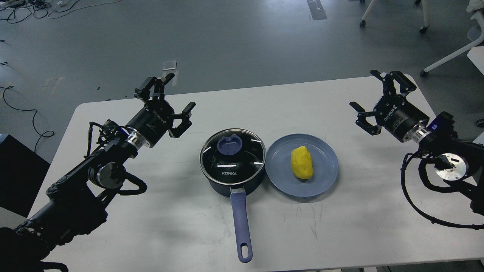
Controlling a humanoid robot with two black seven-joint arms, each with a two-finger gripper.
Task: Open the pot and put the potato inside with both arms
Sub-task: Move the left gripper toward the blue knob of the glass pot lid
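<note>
The dark navy pot [232, 168] stands at the table's middle with its glass KONKA lid [232, 156] on and a blue knob [230, 144] on top. Its long blue handle [242, 223] points toward me. Just right of it, the yellow potato [301, 162] lies on a flat blue plate [325, 166]. My left gripper [165, 99] hovers open over the table's far left, well left of the pot and holding nothing. My right gripper [372, 99] hovers open at the far right, beyond the plate, also holding nothing.
The white table [170, 226] has rounded corners; its far edge runs just behind both grippers. Grey floor lies beyond, with cables at the far left and white chair legs [446, 56] at the far right. A black box [19, 173] stands beside the table's left edge.
</note>
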